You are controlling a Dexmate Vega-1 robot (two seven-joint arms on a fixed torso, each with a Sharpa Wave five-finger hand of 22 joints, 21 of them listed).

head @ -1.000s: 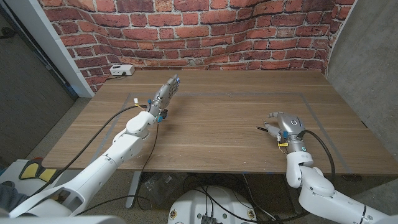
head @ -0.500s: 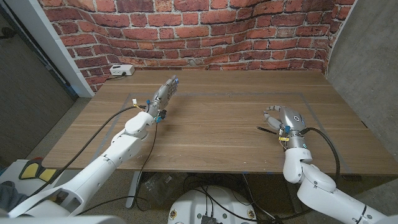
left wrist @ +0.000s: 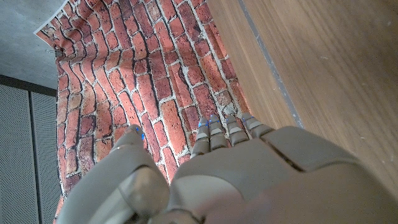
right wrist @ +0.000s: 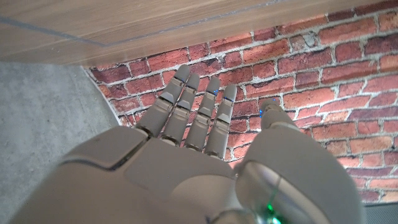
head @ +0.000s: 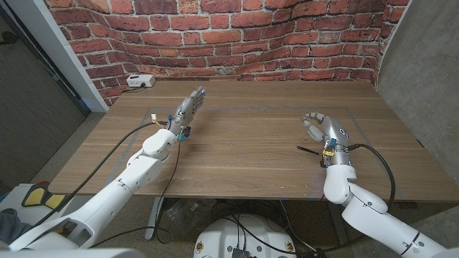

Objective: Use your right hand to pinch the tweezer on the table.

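The right hand's fingers (head: 313,120) are spread and gently curled, with nothing between them; from the right wrist view they (right wrist: 198,112) reach out straight and side by side toward the brick wall (right wrist: 323,74). The right hand (head: 326,129) stands raised over the table's (head: 251,154) right part, palm turned toward the middle of the table. The tweezer (head: 307,150), a thin dark sliver, lies on the wood just beside the hand's wrist, on the side toward the table's middle; it is too small to tell whether the hand touches it, and no finger pinches it.

Across the table, the left hand's fingers (head: 196,96) are stretched out nearly straight, close together, holding nothing, and point toward the wall. The left hand (head: 188,107) hovers over the table's far left part, well apart from the tweezer. In the left wrist view its fingertips (left wrist: 219,127) show against the bricks.

A faint taped rectangle outlines the table's working area. A white box (head: 140,81) with a cable sits at the table's far left corner, by the foot of the wall.
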